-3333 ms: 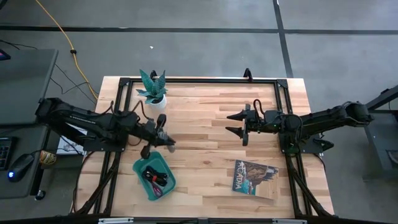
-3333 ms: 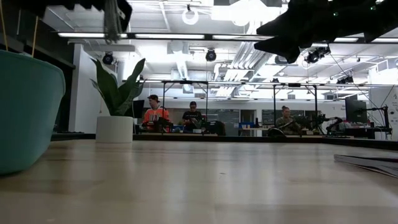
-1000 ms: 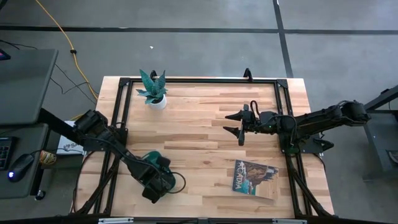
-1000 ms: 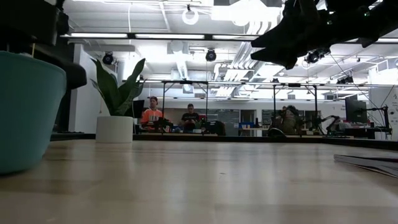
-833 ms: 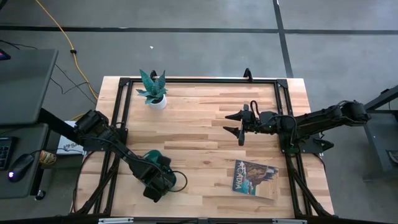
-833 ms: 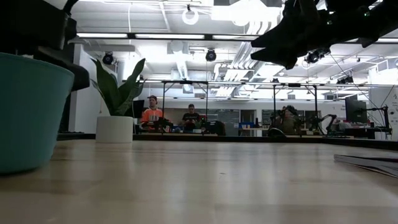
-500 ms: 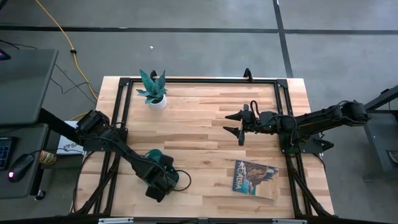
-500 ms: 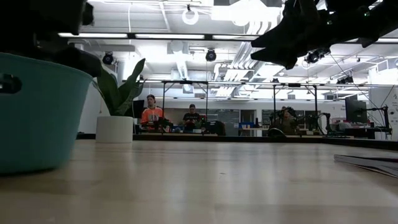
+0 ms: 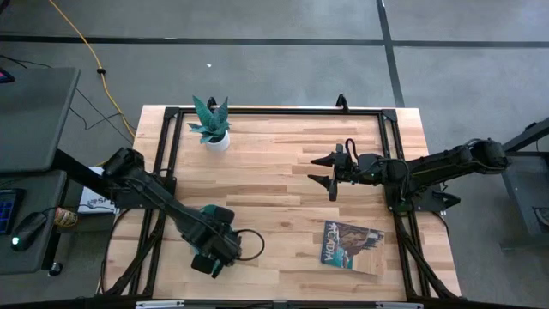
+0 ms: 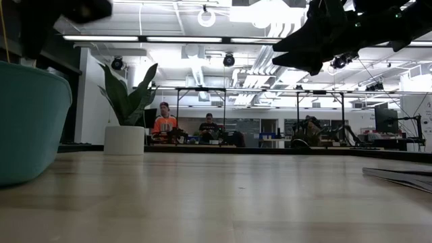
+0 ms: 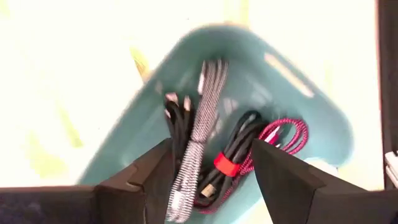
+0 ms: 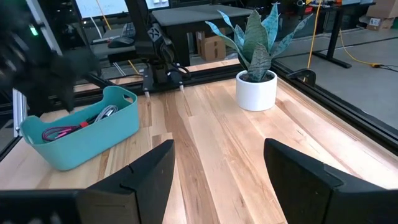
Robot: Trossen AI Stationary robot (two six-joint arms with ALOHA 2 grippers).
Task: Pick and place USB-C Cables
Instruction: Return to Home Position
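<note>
The USB-C cables [image 11: 205,118] lie bundled together inside the teal bin [image 11: 311,106]. A black-and-white striped cable [image 11: 198,134] runs through the middle of the heap. A black cable [image 11: 239,140] cinched by a red band [image 11: 225,163] lies just beside it. A magenta cable [image 11: 283,132] loops between the black one and the bin wall. We read the high view as a clock face, with twelve at the table's far edge. On that dial the bin sits at about seven o'clock on the wooden table [image 9: 283,206], and the left arm [image 9: 163,202] covers nearly all of it, so only a sliver of teal shows there. The left gripper [image 11: 211,149] hangs directly above the bin with its fingers spread wide and holding nothing — the cables show in the gap between them. The right gripper [image 9: 319,170] is raised over the table at about two o'clock, well apart from the bin; its claw is likewise apart and empty, and the right arm [image 9: 437,167] reaches in from three o'clock. A potted plant [image 9: 210,124] in a white pot stands at eleven o'clock, near the far edge. A magazine [image 9: 352,245] lies flat at five o'clock. In the low view the bin's outer wall fills the left margin — beyond the table, seated people [image 10: 165,125] work at benches across the room.
</note>
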